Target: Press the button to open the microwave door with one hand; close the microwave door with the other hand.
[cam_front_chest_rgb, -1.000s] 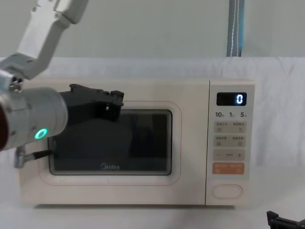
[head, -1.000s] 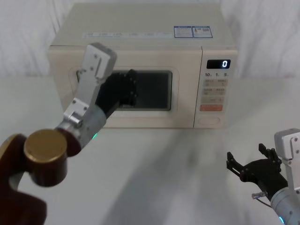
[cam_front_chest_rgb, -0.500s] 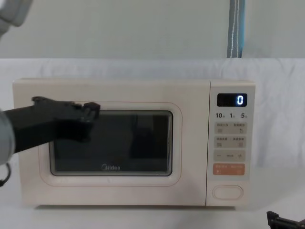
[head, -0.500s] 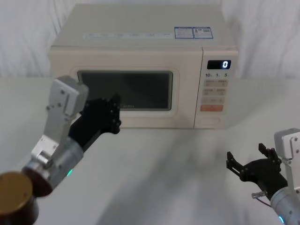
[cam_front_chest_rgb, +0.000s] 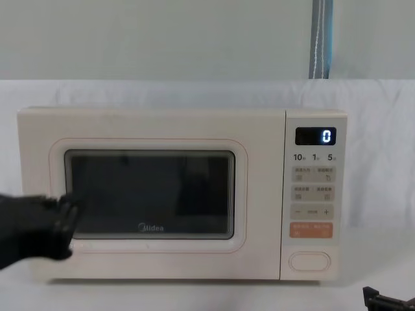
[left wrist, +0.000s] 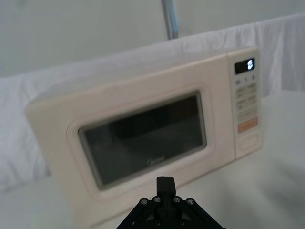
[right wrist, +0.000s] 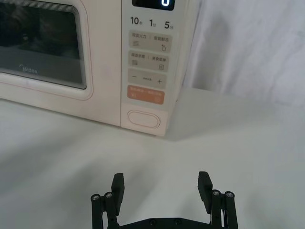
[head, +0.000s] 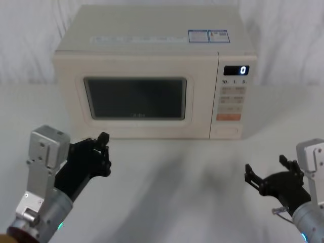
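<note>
The cream microwave stands at the back of the table with its microwave door (head: 134,98) (cam_front_chest_rgb: 149,194) (left wrist: 143,138) (right wrist: 43,47) shut flush against the front. The oval button (head: 226,131) (cam_front_chest_rgb: 309,260) (right wrist: 143,119) (left wrist: 249,141) sits at the bottom of the control panel, untouched. My left gripper (head: 103,147) (cam_front_chest_rgb: 61,217) (left wrist: 165,183) hangs low at the near left, well in front of the door, fingers together and holding nothing. My right gripper (head: 268,174) (right wrist: 161,185) rests low at the near right, open and empty, facing the control panel from a distance.
The display (cam_front_chest_rgb: 316,135) reads 0. An orange key (right wrist: 146,94) sits just above the button. White cloth covers the table (head: 177,177) and hangs behind the oven. A grey pole (cam_front_chest_rgb: 321,39) stands behind it.
My left gripper has pulled back from the door window and dropped down toward the near left of the table. The door stays shut and the right arm has not moved.
</note>
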